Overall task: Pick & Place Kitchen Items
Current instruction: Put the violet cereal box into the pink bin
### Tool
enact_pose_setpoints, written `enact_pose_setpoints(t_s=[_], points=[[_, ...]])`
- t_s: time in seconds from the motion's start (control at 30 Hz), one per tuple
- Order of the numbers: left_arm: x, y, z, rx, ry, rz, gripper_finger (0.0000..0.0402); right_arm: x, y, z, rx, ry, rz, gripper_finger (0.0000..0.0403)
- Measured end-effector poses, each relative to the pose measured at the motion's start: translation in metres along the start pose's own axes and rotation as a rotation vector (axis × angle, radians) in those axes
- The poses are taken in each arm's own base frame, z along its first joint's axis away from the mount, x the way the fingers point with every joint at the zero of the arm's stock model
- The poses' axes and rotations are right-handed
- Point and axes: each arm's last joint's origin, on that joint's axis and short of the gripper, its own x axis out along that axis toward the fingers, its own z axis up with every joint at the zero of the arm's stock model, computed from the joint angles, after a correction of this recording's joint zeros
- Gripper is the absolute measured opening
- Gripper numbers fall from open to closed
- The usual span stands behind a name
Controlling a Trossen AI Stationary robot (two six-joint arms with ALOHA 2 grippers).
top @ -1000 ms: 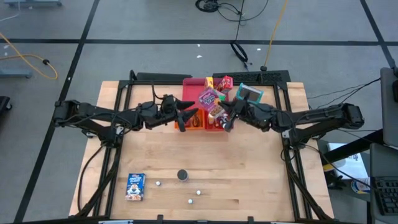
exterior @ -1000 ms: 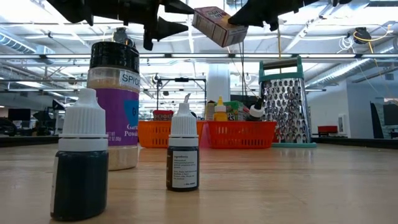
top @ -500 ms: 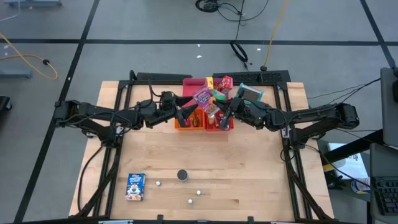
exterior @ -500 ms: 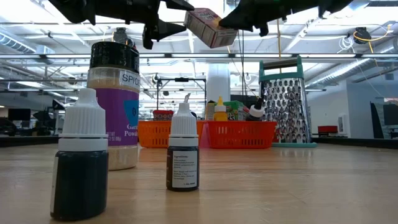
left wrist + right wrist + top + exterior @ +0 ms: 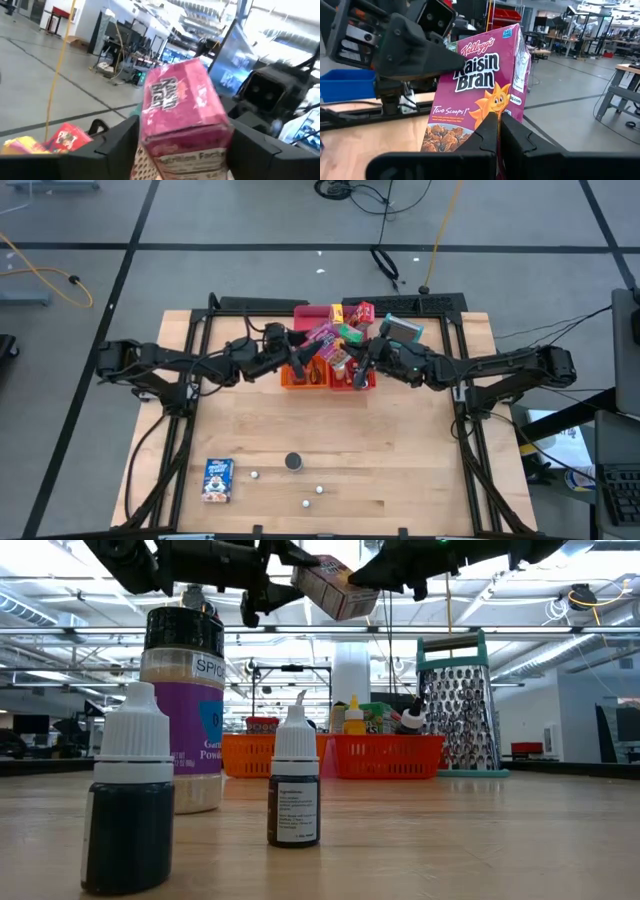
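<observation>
A magenta Raisin Bran box (image 5: 325, 337) hangs in the air over the orange bin (image 5: 303, 376) and the red bin (image 5: 352, 378) at the table's far middle. My right gripper (image 5: 498, 125) is shut on it, coming from the table's right. From the left, my left gripper (image 5: 182, 132) stands open with one finger on each side of the box (image 5: 182, 110). I cannot tell whether these fingers touch it. In the low view the box (image 5: 335, 585) is tilted between both grippers. My right gripper pinches the box's lower edge (image 5: 492, 111), at the corner where the front face meets a narrow side, between its two fingers. The fingers come about level from the table's right. The box stands up beyond them, tilted and clear of bins and table.
Behind the bins lie a pink-red tray (image 5: 310, 313) with several boxes and a metal grater (image 5: 401, 330). Near the front edge are a blue box (image 5: 218, 478), a spice jar with a black lid (image 5: 293, 462) and white-capped dropper bottles. Two of the bottles (image 5: 295, 780) and the jar (image 5: 182, 690) stand close to the low camera.
My right gripper has carried the box a little toward the table's left and far edge, still clear of the bins. My left gripper has moved only a little, and its fingers now stand around the box.
</observation>
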Motion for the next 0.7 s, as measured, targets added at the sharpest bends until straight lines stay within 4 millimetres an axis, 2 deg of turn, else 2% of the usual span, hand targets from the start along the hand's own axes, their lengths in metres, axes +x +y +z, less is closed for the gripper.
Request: enact_pose_setpoints(t_s=[0.33, 0.5, 0.7], points=[[0.004, 0.015, 0.006, 0.071, -0.007, -0.002, 0.0081, 0.002, -0.006, -0.001, -0.012, 0.015, -0.016, 0.0000], [0.007, 0.024, 0.009, 0.078, 0.009, -0.018, 0.0073, 0.004, -0.010, -0.003, -0.017, 0.028, -0.024, 0.0012], [0.009, 0.040, 0.017, 0.091, -0.034, 0.049, 0.0066, -0.001, -0.017, -0.004, -0.010, 0.090, -0.080, 0.0052]])
